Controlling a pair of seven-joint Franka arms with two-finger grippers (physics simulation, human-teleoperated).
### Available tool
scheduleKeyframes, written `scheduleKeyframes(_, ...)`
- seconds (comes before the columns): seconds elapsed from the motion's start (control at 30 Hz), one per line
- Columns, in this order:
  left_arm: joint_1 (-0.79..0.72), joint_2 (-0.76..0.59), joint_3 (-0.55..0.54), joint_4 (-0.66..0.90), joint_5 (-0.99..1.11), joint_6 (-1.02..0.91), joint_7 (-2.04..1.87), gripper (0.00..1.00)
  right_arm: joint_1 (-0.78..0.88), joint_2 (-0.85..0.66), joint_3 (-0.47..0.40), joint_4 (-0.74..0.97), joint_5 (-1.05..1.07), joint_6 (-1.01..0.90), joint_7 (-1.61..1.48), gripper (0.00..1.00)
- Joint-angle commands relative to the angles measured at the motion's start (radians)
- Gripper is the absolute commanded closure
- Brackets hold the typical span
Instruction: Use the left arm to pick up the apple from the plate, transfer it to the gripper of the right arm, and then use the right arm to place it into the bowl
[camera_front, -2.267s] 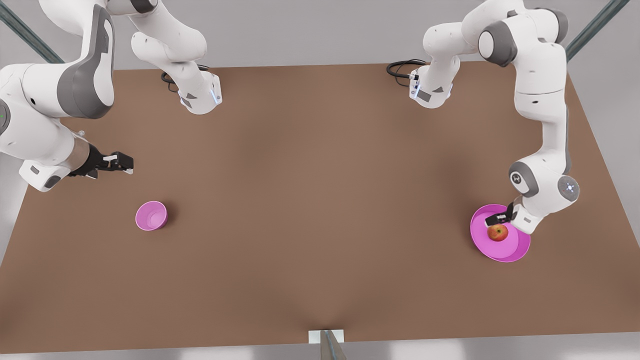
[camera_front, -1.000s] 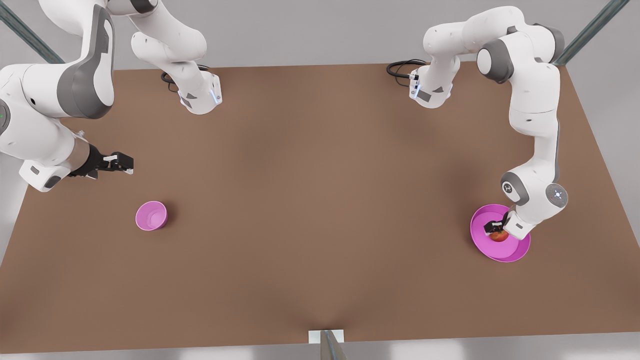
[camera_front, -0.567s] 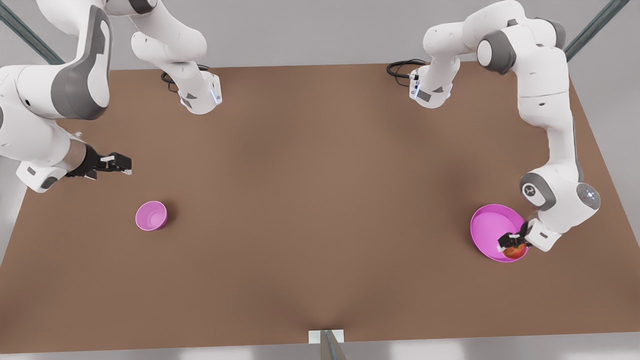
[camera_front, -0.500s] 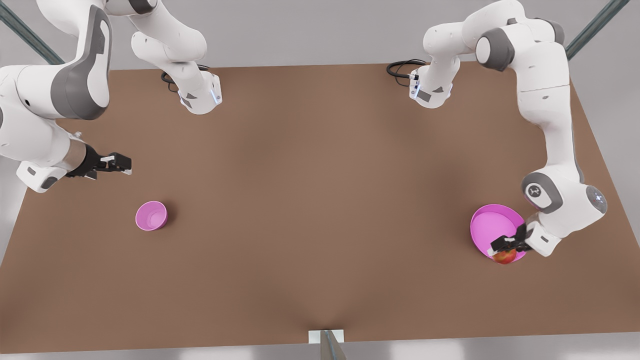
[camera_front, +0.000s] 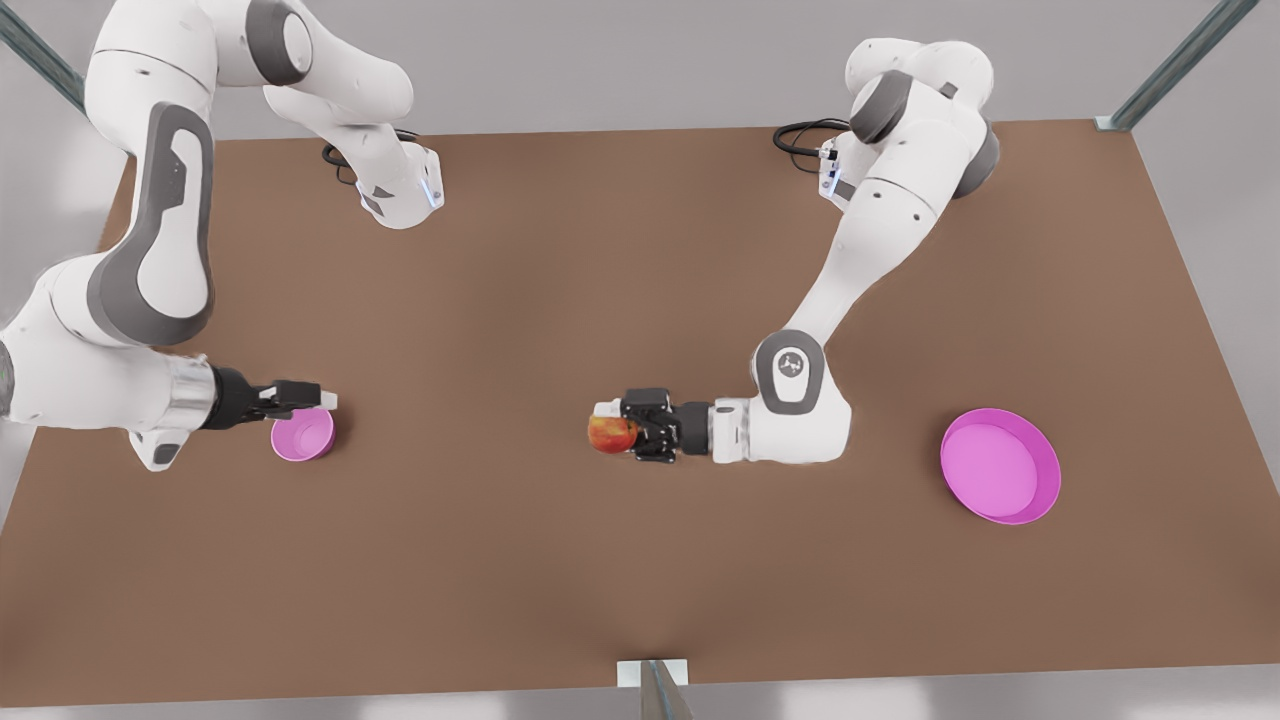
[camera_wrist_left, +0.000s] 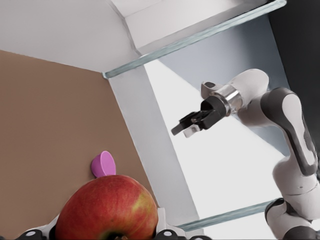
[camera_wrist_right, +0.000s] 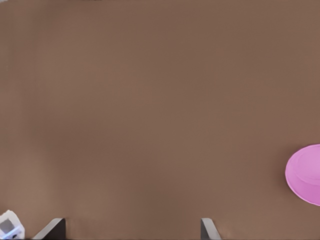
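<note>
left gripper (camera_front: 622, 433) is clamped on the apple (camera_front: 611, 434) mid-table, right gripper (camera_front: 305, 397) spread wide far left by the bowl (camera_front: 301, 436), so a misaligned handoff could drop it.

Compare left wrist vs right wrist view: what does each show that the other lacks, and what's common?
Left wrist: the apple gripped by the left gripper, the bowl beyond it, and the right gripper farther off. Right wrist: that gripper's own fingers spread open, plus a pink dish cut by the frame; plate or bowl, cannot tell. Both: the brown table.
</note>
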Motion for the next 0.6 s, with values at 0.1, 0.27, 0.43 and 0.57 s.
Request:
scheduleKeyframes(0.1, -0.113, 0.139, -0.09, 0.17, -0.149, 0.237, 0.998, 0.24, -0.028, 0.027, 0.002, -0.189, 0.558, 0.13, -0.289, 0.0)
scheduleKeyframes(0.27, -0.119, 0.177, -0.086, 0.201, -0.149, 0.248, 1.07, 0.24, -0.014, 0.091, 0.042, -0.194, 0.676, 0.125, -0.378, 0.0)
scheduleKeyframes(0.43, -0.137, 0.216, -0.092, 0.256, -0.155, 0.303, 1.128, 0.23, -0.011, 0.105, 0.079, -0.286, 0.824, 0.131, -0.509, 0.0)
scheduleKeyframes(0.57, -0.148, 0.231, -0.101, 0.279, -0.155, 0.332, 1.128, 0.23, -0.009, 0.196, 0.111, -0.223, 0.902, 0.13, -0.637, 0.0)
